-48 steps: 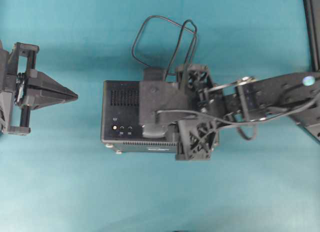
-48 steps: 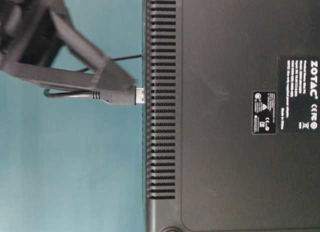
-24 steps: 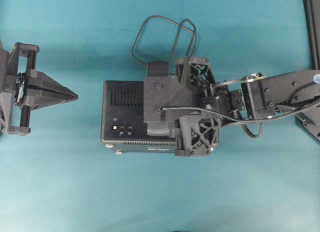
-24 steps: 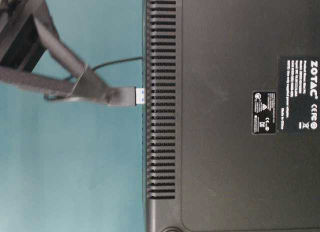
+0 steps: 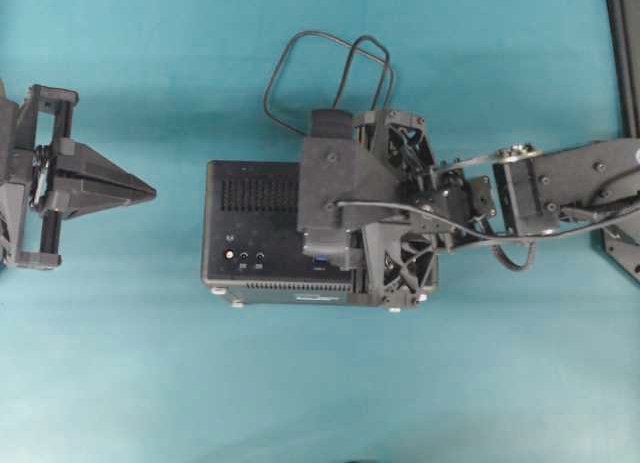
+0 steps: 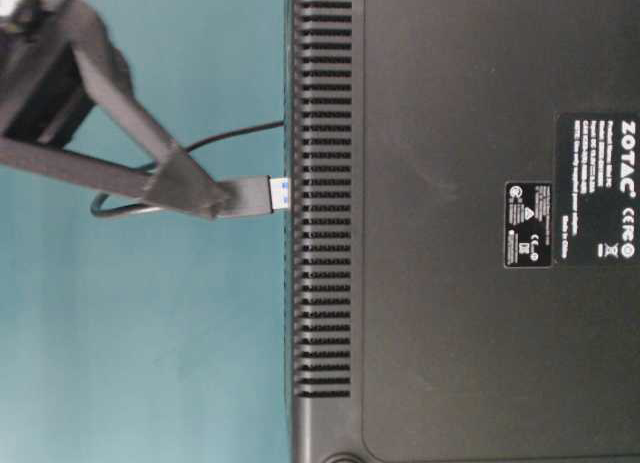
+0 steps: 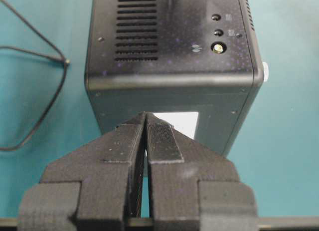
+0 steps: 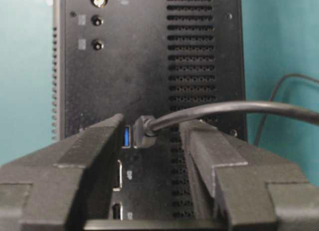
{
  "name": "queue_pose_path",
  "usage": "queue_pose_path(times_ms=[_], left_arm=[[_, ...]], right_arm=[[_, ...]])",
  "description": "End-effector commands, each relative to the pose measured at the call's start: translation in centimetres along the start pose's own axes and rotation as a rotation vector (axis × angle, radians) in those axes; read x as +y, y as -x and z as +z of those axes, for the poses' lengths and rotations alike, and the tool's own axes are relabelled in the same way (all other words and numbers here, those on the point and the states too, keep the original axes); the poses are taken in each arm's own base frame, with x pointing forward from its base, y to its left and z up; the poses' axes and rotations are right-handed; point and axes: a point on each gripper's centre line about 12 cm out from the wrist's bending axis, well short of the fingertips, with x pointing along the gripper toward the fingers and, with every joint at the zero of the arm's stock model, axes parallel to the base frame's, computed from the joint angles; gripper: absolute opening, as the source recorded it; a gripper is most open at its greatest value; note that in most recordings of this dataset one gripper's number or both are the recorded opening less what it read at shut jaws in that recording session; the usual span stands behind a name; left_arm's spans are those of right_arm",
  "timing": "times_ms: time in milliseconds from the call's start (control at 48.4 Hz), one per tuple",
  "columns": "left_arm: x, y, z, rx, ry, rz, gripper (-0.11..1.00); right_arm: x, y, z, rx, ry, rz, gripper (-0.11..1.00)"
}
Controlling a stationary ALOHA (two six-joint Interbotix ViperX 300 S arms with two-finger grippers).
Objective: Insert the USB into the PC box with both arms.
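Right wrist view: plug (image 8: 144, 132) stands at the box (image 8: 149, 66) port face, beside 1 blue port; I judge it partly in at most. My right claw (image 8: 149, 141) straddles it, jaws apart, neither touching. Left claw (image 7: 146, 141) closed, empty, near the box end, likely to brace.

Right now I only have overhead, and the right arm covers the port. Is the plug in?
Observer: Table-level view: the plug tip meets the box face, but some metal shows outside.
Operator: Right claw clamped on it?
Observer: No. In the right wrist view the right claw straddles the plug with a gap on each side.
Operator: Left claw?
Observer: Left wrist view: the left claw is shut and aimed at a white label on the box end.
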Motion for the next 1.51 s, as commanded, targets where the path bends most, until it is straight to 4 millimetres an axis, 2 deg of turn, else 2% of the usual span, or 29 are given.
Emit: queue_pose_path(times_ms=[0, 248, 393, 827, 1200, 1489], left_arm=[[0.1, 0.1, 1.1, -0.032, -0.003, 0.002, 0.0], [0.1, 0.1, 1.1, -0.032, -0.003, 0.002, 0.01], [0.1, 0.1, 1.1, -0.032, -0.003, 0.002, 0.0], [0.1, 0.1, 1.1, -0.031, -0.001, 0.002, 0.01], [0.0, 0.1, 1.1, -0.029, -0.004, 0.0, 0.0], [0.0, 0.1, 1.1, -0.029, -0.002, 0.0, 0.0]], right_arm=[[-0.2, 1.3, 0.5, -0.069, -0.033, 0.017, 0.46], [0.0, 1.4, -0.2, -0.158, -0.058, 0.063, 0.21], [0.0, 1.3, -0.4, -0.17, -0.063, 0.071, 0.13], [0.6, 0.5, -1.4, -0.141, -0.091, 0.081, 0.12], [-0.9, 0.2, -1.3, -0.144, -0.084, 0.032, 0.12], [1.6, -0.3, -1.6, -0.131, -0.069, 0.087, 0.12]])
